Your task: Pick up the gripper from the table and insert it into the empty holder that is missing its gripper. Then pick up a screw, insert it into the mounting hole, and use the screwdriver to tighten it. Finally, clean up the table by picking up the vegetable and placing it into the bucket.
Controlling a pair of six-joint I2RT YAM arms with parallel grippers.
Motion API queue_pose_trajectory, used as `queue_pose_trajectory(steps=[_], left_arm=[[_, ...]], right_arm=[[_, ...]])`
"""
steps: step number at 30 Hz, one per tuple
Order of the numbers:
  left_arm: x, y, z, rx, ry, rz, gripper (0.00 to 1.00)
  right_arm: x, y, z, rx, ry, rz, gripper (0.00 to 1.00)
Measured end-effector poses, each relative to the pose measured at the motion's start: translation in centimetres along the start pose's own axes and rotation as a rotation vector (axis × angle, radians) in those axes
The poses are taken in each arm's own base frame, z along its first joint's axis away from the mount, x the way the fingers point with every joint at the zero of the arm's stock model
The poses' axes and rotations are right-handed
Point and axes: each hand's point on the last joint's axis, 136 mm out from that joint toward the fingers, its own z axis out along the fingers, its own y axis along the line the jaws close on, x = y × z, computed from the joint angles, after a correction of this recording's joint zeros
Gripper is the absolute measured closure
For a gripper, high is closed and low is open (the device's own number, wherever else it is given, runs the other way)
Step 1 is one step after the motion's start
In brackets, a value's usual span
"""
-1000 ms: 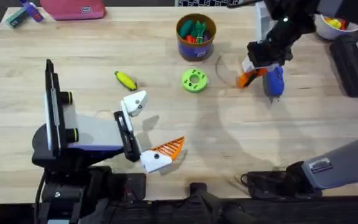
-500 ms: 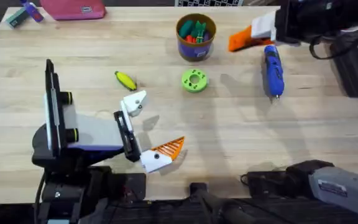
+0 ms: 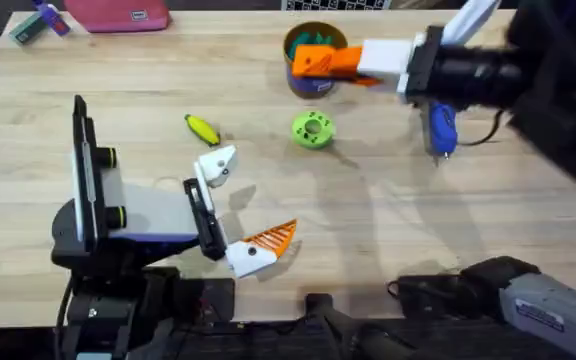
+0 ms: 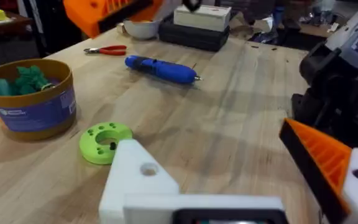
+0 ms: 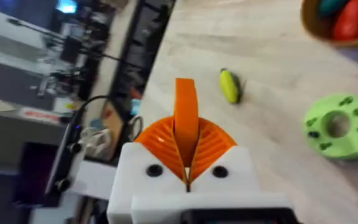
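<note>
Light wooden worktop [image 3: 368, 230], mid-assembly. Right tool [image 3: 340, 62] aloft just beside the blue bucket [image 3: 314, 78], clamped tight on the orange wedge [image 5: 186, 112], tip standing proud between the ribbed pads. Left tool [image 3: 243, 200] low on the worktop, well apart from the bucket on the arm-base side, spread wide and holding nothing. One finger padded in orange, the other a bare white holder [image 3: 218, 163].

Step in hand, by the look of it: carrying the wedge to that holder. Best done by:
- swinging wide of the bucket and its toys;
- passing over the green disc [image 3: 313, 130] just in front of the bucket;
- turning the ribbed face towards the opposite pad before coming down;
- sliding in along the holder's own line, slowly, with no letting go until fully seated.

From overhead: whole route laid out, with the blue screwdriver [image 3: 439, 128] beside the bucket under the right arm and the yellow vegetable [image 3: 202, 128] on the bucket's other side. From the left wrist: holder's screw hole seen up close, red pliers [image 4: 107, 50] beyond the screwdriver. From the right wrist: the grip itself, wedge centred and upright between the pads.
</note>
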Motion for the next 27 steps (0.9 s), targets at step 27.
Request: queue_pose_trajectory(steps=[27], left_arm=[[0.0,0.0,0.0,0.000,0.000,0.000,0.015]], right_arm=[[6.2,-0.2,2.8,-0.464,0.432,0.237,0.992]])
